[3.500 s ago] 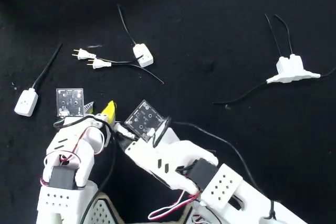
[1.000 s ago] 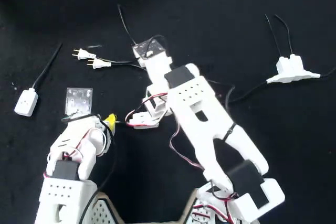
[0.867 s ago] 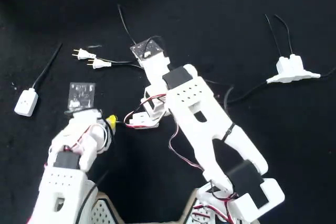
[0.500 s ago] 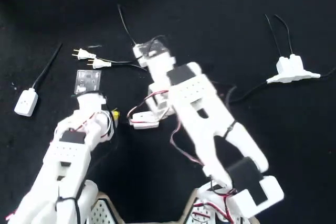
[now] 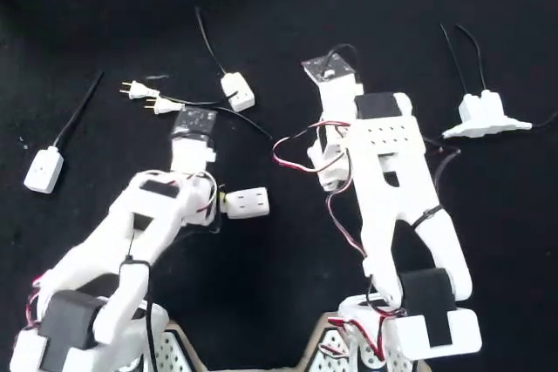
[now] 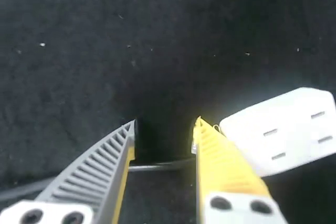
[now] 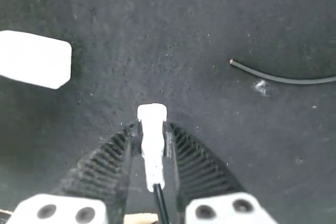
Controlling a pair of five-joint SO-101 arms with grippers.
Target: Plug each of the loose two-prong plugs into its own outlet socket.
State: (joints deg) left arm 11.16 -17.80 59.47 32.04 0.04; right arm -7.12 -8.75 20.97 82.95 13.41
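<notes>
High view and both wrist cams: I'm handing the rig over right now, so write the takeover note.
Left gripper: open, fingers astride a thin black cable, beside the white slotted outlet socket.
Right gripper: shut on a small white plug body with a black cord; prongs hidden.
Two white two-prong plugs lie loose at the high view's upper left; another white socket lies at its left edge.
Done: nothing confirmed seated; white pieces at far right look joined, unclear.
Left: seat the held plug, then the two loose ones.
</notes>
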